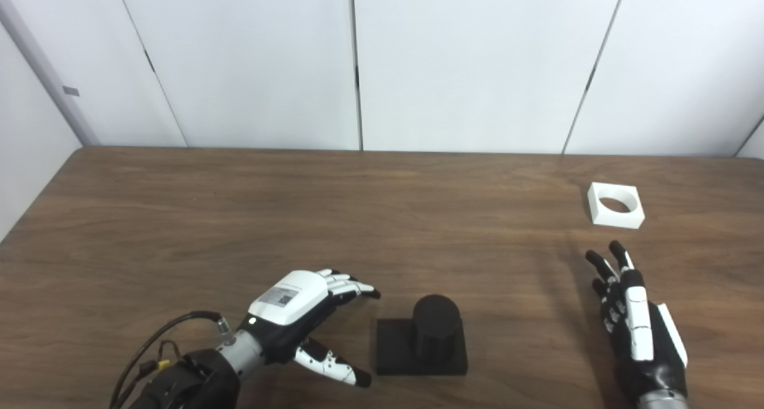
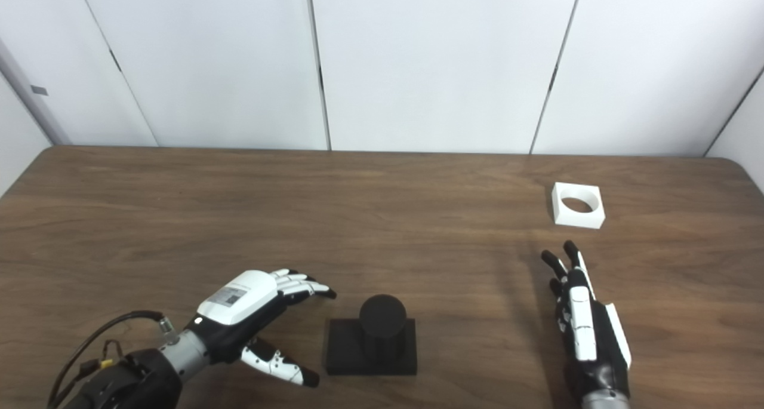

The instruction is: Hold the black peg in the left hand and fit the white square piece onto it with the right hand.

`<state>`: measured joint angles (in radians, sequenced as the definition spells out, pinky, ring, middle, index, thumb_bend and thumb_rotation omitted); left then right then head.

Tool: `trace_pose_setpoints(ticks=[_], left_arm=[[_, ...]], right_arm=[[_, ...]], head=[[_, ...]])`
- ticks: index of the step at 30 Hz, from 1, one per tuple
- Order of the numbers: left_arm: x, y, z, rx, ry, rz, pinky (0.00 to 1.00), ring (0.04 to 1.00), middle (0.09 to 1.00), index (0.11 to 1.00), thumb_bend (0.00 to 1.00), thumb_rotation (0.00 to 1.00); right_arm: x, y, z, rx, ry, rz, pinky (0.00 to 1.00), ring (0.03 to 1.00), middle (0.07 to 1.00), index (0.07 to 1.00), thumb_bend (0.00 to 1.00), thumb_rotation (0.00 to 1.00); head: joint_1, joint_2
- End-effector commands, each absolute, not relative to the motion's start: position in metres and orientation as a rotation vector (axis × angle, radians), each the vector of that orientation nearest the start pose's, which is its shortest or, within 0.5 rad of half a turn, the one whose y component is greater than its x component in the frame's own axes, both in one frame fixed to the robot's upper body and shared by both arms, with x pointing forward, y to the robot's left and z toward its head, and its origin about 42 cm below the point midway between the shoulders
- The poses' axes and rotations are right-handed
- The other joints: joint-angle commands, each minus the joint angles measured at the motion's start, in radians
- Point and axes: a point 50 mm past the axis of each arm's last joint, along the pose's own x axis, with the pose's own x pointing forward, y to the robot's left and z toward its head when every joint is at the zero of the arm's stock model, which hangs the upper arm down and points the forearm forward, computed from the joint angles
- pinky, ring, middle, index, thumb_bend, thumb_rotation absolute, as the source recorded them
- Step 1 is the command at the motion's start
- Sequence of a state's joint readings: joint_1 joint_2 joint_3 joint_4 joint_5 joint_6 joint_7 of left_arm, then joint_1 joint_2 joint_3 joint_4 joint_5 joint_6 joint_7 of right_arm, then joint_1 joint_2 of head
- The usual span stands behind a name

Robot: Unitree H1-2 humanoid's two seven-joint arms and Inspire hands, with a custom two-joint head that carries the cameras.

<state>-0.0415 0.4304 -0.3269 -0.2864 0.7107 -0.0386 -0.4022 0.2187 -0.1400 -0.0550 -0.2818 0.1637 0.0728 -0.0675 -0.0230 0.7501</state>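
The black peg [image 1: 436, 325] stands upright on its square black base [image 1: 394, 355] near the table's front edge. My left hand [image 1: 298, 313] is open just left of the base, fingers and thumb spread toward it, not touching. The white square piece [image 1: 616, 205] with a round hole lies flat at the right, farther back. My right hand [image 1: 632, 319] is open and empty, fingers pointing toward the white piece, a little way short of it.
The brown wooden table [image 1: 298, 218] ends at white wall panels behind. A black cable [image 1: 155, 343] loops off my left wrist at the bottom left.
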Motion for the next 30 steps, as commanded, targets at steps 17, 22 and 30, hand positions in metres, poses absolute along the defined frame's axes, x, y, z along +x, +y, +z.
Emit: trace_pose_setpoints(ticks=[17,22,30], left_arm=[[0.248,0.201,0.153,1.260,-0.270,-0.567,0.96,0.881,0.847,0.765,1.00,0.57],[0.245,0.196,0.152,1.257,-0.269,-0.565,0.97,0.889,0.851,0.772,1.00,0.61],[0.241,0.193,0.153,1.267,-0.269,-0.565,0.98,0.883,0.850,0.793,1.00,0.63]], right_arm=[[0.217,-0.267,0.125,0.062,-0.036,-0.150,1.00,1.000,0.927,1.000,0.54,1.00],[0.218,-0.267,0.125,0.049,-0.035,-0.148,1.00,1.000,0.926,1.000,0.55,1.00],[0.218,-0.268,0.127,0.054,-0.027,-0.143,1.00,1.000,0.934,1.000,0.57,1.00]], head=[[-0.002,0.011],[-0.003,0.014],[0.000,0.025]])
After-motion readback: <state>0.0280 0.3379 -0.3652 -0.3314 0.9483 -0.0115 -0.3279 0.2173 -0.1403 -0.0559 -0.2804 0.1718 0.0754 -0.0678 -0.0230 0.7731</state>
